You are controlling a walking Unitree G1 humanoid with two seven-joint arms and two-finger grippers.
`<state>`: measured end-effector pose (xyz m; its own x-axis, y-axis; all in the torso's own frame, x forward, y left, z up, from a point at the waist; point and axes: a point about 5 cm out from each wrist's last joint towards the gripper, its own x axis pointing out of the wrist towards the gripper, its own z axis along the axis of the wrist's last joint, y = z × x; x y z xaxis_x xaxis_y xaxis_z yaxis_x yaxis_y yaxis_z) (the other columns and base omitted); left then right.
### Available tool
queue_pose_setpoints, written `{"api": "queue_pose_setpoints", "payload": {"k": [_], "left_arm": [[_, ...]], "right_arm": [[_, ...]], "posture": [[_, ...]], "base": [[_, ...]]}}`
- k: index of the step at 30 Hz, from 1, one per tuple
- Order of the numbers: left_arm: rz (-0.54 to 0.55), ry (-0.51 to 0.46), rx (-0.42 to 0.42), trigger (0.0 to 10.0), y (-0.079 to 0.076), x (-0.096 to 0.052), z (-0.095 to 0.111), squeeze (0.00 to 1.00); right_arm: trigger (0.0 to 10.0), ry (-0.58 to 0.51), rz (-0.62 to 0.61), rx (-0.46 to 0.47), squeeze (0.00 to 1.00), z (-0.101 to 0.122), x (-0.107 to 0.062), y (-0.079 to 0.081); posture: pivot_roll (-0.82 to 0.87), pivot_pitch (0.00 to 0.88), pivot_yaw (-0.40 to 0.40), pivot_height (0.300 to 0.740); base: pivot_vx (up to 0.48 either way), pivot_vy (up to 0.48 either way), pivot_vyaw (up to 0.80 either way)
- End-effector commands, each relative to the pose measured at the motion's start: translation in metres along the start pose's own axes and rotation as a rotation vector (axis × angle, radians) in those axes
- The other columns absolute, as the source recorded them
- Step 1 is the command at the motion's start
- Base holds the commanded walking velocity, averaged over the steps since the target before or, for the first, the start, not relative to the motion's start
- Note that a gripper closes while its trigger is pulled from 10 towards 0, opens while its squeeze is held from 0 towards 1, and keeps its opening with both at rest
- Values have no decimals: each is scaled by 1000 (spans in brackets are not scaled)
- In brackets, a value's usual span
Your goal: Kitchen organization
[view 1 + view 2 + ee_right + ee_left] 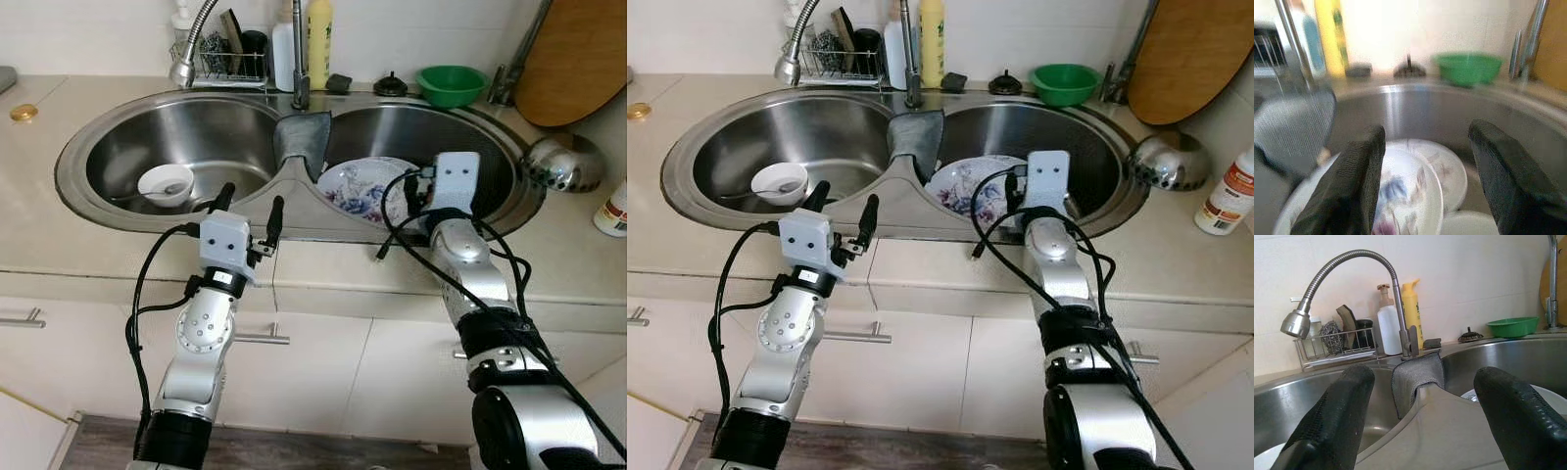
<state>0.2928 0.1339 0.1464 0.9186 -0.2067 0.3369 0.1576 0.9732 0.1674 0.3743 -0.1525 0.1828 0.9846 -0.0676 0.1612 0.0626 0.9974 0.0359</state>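
A double steel sink (294, 220) is set into the beige counter. In the right basin a floral plate (358, 186) leans on other white dishes (1449, 169). My right gripper (1427, 142) hangs open just above that plate, at the basin's front edge, holding nothing. The left basin holds a small white bowl (165, 183) with a spoon in it. Over the sink's front rim, by the divider, my left gripper (252, 201) is open and empty. A grey cloth (304, 142) is draped over the divider.
The faucet (300, 88) rises behind the divider, and a hose sprayer (1297, 323) hangs over the left basin. A wire rack (225, 64), bottles (319, 39) and a green bowl (451, 83) line the back. At the right are a wooden board (573, 59) and a steel bowl (563, 162).
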Motion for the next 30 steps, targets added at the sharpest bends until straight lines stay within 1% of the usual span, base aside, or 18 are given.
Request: {"api": "queue_pose_setpoints", "payload": {"k": [1, 2, 3, 4, 6, 8, 15, 18, 22, 26, 30], "left_arm": [[0, 5, -4, 10000, 0, 1, 0, 0], [1, 2, -6, 10000, 0, 1, 0, 0], [1, 2, -6, 10000, 0, 1, 0, 0], [0, 2, -6, 10000, 0, 1, 0, 0], [-1, 2, -6, 10000, 0, 1, 0, 0], [-3, 2, -5, 10000, 0, 1, 0, 0], [-14, -10, 4, 10000, -1, 0, 1, 0], [-15, -12, 6, 10000, -1, 0, 2, 0], [-15, -17, 5, 10000, -1, 0, 3, 0], [-13, -21, 4, 10000, 0, 0, 4, 0], [-11, -23, 3, 10000, 0, 0, 4, 0]], "right_arm": [[10000, -66, -3, 20, 0, 9, -2, 0], [10000, -122, 24, 31, 0, 16, -6, 5], [10000, -122, 24, 31, 0, 16, -6, 5], [10000, -155, 48, 34, 0, 20, -9, 9], [10000, -165, 57, 31, 0, 20, -10, 11], [10000, -182, 79, 27, 0, 21, -14, 15], [10000, -232, 120, 12, 0, 23, -23, 25], [10000, -242, 128, 3, 0, 24, -24, 26], [10000, -282, 154, -50, 0, 26, -29, 30], [10000, -293, 151, -53, 0, 26, -32, 29], [10000, -327, 168, -106, 0, 29, -35, 29]], "posture": [[-15, 0, -13, 740], [-16, 0, -12, 740], [-16, 0, -12, 740], [-16, 0, -12, 740], [-16, 0, -12, 740], [-13, 0, -13, 740], [-10, 0, -11, 740], [-10, 0, -11, 740], [-9, 0, -9, 740], [-9, 0, -10, 740], [-11, 0, -10, 740]], "base": [[0, 0, 0], [0, 0, 0], [0, 0, 0], [0, 274, 0], [0, 274, 0], [0, 480, 0], [0, 480, 0], [0, 480, 0], [0, 480, 0], [0, 480, 0], [0, 480, 0]]}}
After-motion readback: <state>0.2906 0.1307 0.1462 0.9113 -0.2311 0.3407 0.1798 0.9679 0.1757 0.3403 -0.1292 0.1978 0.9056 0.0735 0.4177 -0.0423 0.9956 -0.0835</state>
